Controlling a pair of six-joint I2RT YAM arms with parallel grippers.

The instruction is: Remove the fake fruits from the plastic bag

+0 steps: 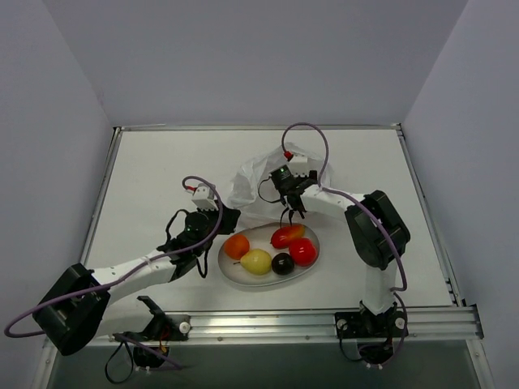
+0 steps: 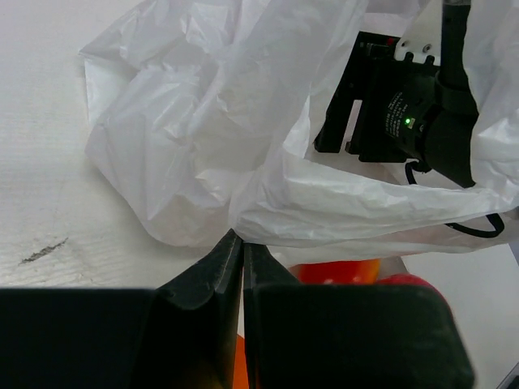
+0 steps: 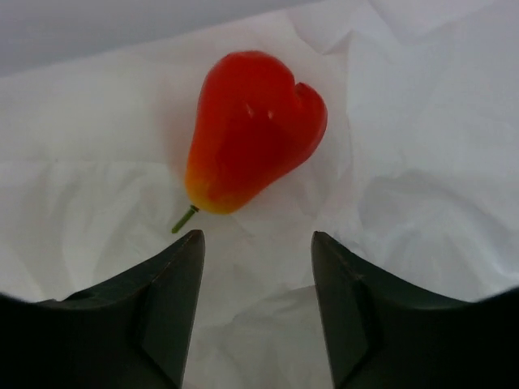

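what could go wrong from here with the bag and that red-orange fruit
1. The right gripper is open just short of the red-orange fruit, which is glossy and tapered. An off-centre close could squirt it sideways, perhaps off the rim of the plate it lies near.
2. The left gripper is shut at the edge of the plastic bag, seemingly pinching it. A pull could drag the film across the plate.

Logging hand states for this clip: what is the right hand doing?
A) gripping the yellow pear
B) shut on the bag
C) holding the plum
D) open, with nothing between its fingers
D: the right hand is open, and the red-orange fruit lies free beyond its fingertips.
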